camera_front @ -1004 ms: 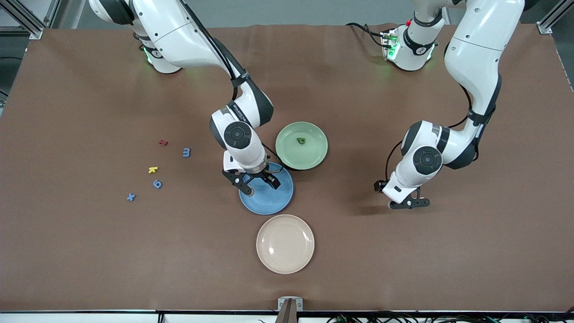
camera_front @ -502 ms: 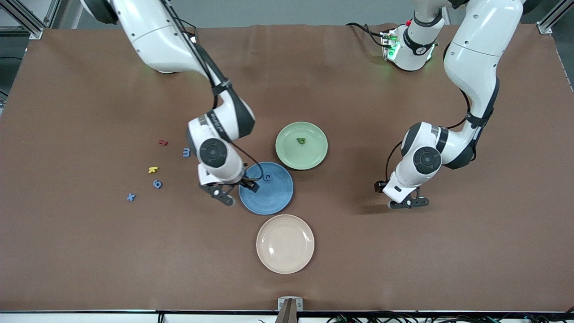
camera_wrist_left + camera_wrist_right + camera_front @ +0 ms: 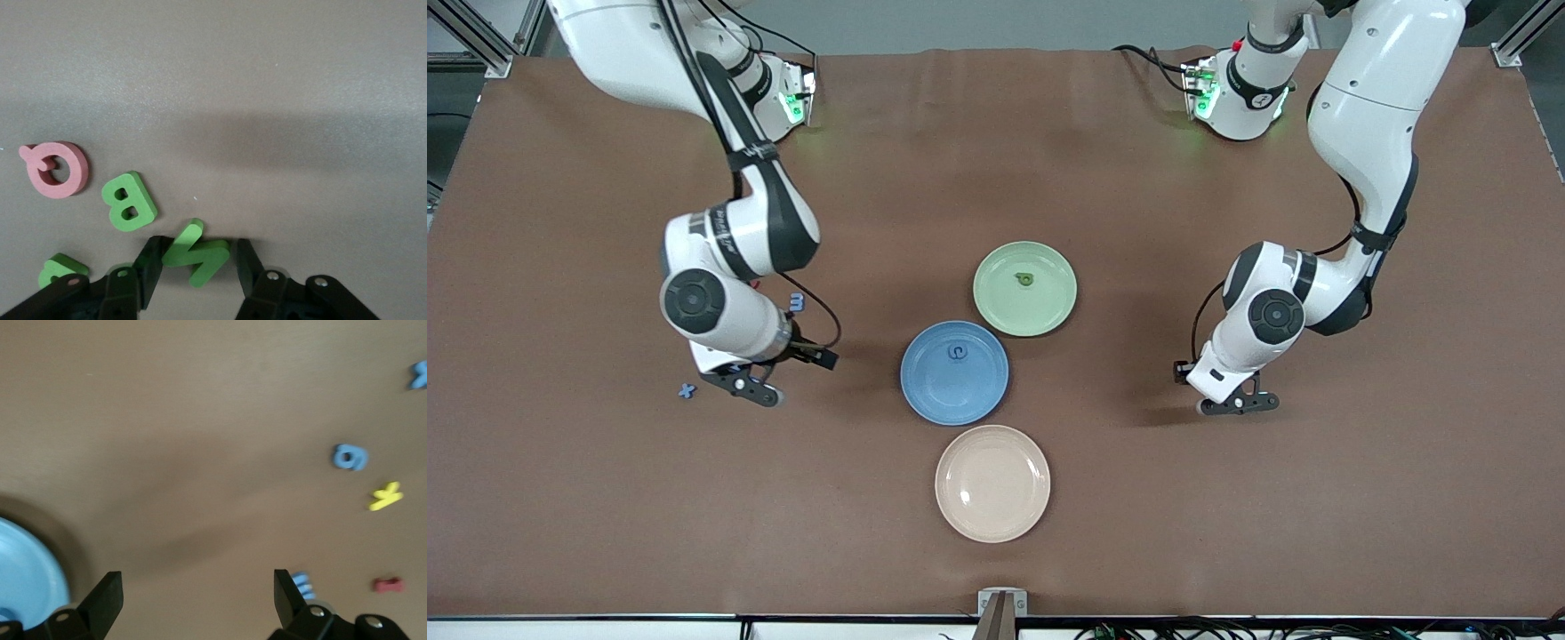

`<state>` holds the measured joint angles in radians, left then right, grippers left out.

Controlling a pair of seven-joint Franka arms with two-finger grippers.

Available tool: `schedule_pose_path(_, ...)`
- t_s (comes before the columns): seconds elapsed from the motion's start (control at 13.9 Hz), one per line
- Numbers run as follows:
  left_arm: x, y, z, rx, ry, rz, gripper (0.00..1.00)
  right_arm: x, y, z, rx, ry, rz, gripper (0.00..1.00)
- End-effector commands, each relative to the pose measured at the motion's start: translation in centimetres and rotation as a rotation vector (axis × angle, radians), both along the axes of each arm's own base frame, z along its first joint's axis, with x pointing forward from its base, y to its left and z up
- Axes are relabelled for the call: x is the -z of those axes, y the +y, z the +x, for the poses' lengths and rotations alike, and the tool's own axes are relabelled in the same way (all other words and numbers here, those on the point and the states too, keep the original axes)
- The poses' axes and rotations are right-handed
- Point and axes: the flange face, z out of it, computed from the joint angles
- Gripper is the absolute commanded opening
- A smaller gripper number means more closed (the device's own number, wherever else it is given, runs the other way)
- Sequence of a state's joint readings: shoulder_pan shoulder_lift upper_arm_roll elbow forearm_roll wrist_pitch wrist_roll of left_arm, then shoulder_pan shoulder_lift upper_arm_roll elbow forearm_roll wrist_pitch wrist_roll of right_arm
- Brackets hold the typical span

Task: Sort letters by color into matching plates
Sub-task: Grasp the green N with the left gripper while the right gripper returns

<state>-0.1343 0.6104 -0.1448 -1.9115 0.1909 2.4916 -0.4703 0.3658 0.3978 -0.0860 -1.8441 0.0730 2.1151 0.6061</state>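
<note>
Right gripper (image 3: 800, 378), mid-height in the frame toward the right arm's end, hangs over bare table (image 3: 605, 498) with its jaws spread wide and nothing in them.

Loose letters around it:
- blue x (image 3: 686, 389) just beside the gripper
- blue m (image 3: 797, 303) above it in the frame
- blue 6 (image 3: 349, 457), yellow letter (image 3: 386, 495) and red letter (image 3: 388, 585), which show properly only in the right wrist view; the arm covers most of them from the front

Centre of frame:
- blue plate (image 3: 954, 373) holds one blue letter (image 3: 958, 353)
- green plate (image 3: 1024, 289), above it, holds one green letter (image 3: 1024, 279)
- cream plate (image 3: 992, 483), lowest, has nothing in it

Left gripper (image 3: 1236, 404) is low at the table toward the left arm's end. In the left wrist view its jaws stand narrow around the green N (image 3: 197, 252): one pad looks to be touching, the other is just beside it. A firm pinch can't be confirmed.

Near it lie the green B (image 3: 128, 201) and the pink Q (image 3: 55, 170). A third green letter (image 3: 60, 270) is cut off, so its shape is unreadable. None of these four can be seen from the front.

Handling, as a guess: the foam letters look very light, soft and thin, so they should squash easily and slide if nudged. Best grip is probably across the N's flat side edges, low to the table, with gentle pressure. A closing pad could push it out of place. The B is close enough to get bumped.
</note>
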Motion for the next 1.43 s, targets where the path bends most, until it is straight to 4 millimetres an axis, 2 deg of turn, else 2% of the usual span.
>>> schedule_pose_path(0.0, 0.4, 0.3, -0.1, 0.01, -0.004, 0.006, 0.35, -0.8, -3.0, -3.3, -0.066, -0.021, 0.015, 1.0)
schedule_pose_path(0.22, 0.2, 0.3, 0.1, 0.005, -0.009, 0.005, 0.24, 0.7, -8.2, -4.4, -0.158, -0.037, 0.036, 1.0)
schedule_pose_path(0.36, -0.5, -0.2, 0.1, 0.003, -0.019, 0.002, 0.23, 2.5, -11.7, -4.7, -0.225, -0.084, 0.044, 1.0)
schedule_pose_path(0.43, -1.1, -1.0, 0.0, 0.003, -0.021, -0.004, 0.23, 2.8, -13.3, -4.4, -0.246, -0.117, 0.043, 1.0)
schedule_pose_path(0.79, -4.7, -7.9, -2.0, -0.035, 0.038, -0.023, 0.23, 6.1, -14.8, -3.4, -0.289, -0.167, 0.031, 1.0)
schedule_pose_path(0.93, -5.8, -11.6, -3.5, -0.081, 0.07, -0.033, 0.23, 8.2, -15.8, -2.9, -0.302, -0.182, 0.023, 1.0)
schedule_pose_path(1.15, -6.7, -17.6, -6.5, -0.131, 0.071, -0.054, 0.23, 10.2, -16.1, -2.1, -0.303, -0.182, 0.017, 1.0)
schedule_pose_path(1.36, -6.1, -23.2, -10.5, -0.136, 0.083, -0.043, 0.23, 11.2, -16.1, -2.3, -0.302, -0.166, 0.018, 0.97)
